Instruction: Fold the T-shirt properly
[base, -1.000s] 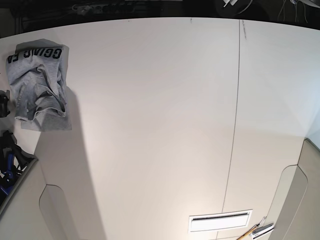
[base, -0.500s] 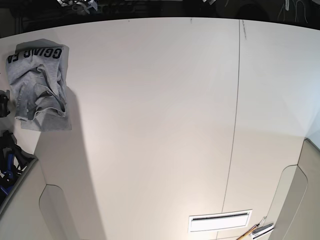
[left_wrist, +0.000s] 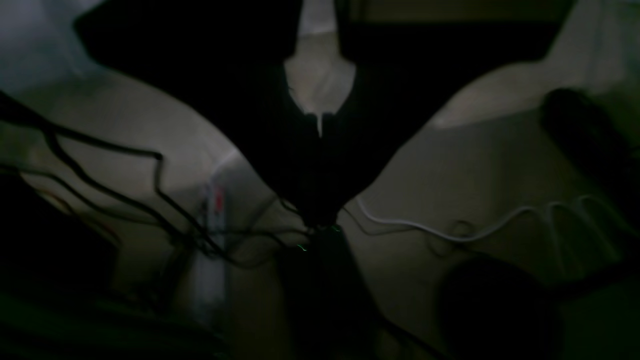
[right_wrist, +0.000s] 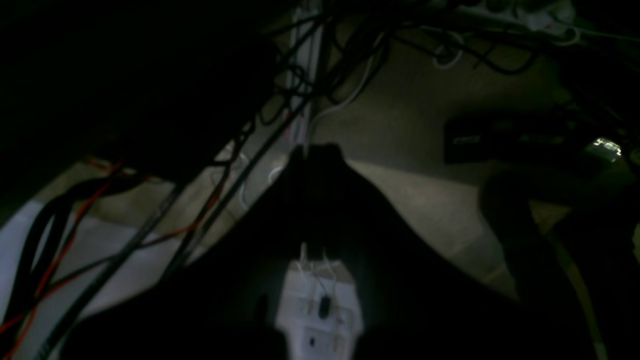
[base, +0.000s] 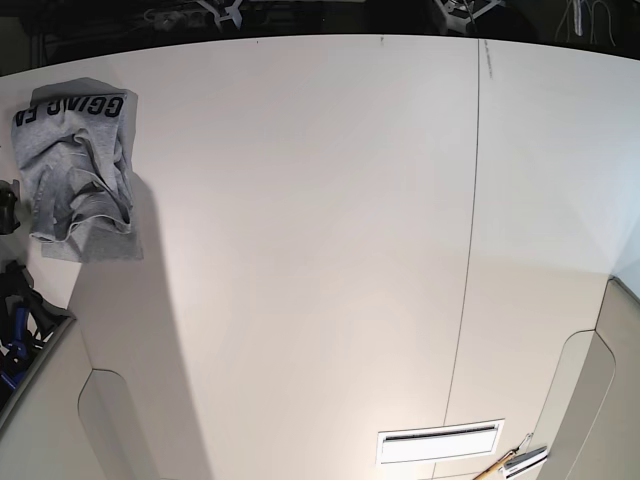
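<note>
The T-shirt (base: 78, 170) is soft heathered cloth; the table (base: 320, 250) looks smooth, matt, perhaps laminate.

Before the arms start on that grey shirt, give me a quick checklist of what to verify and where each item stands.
1. Crumpled heather-grey cotton T-shirt on the white table: ok, at the base view's far left edge.
2. Shirt laid flat for folding: not ok, bunched with black letters showing.
3. Left tool free of cloth: ok, shut on nothing, dark floor with cables below.
4. Right tool free of cloth: ok, shut, nothing held.
5. Tools opened for a grasp: not ok, both shut.
6. Arms over the table: not ok; only parts of both show at the base view's top edge, beyond the table.
</note>
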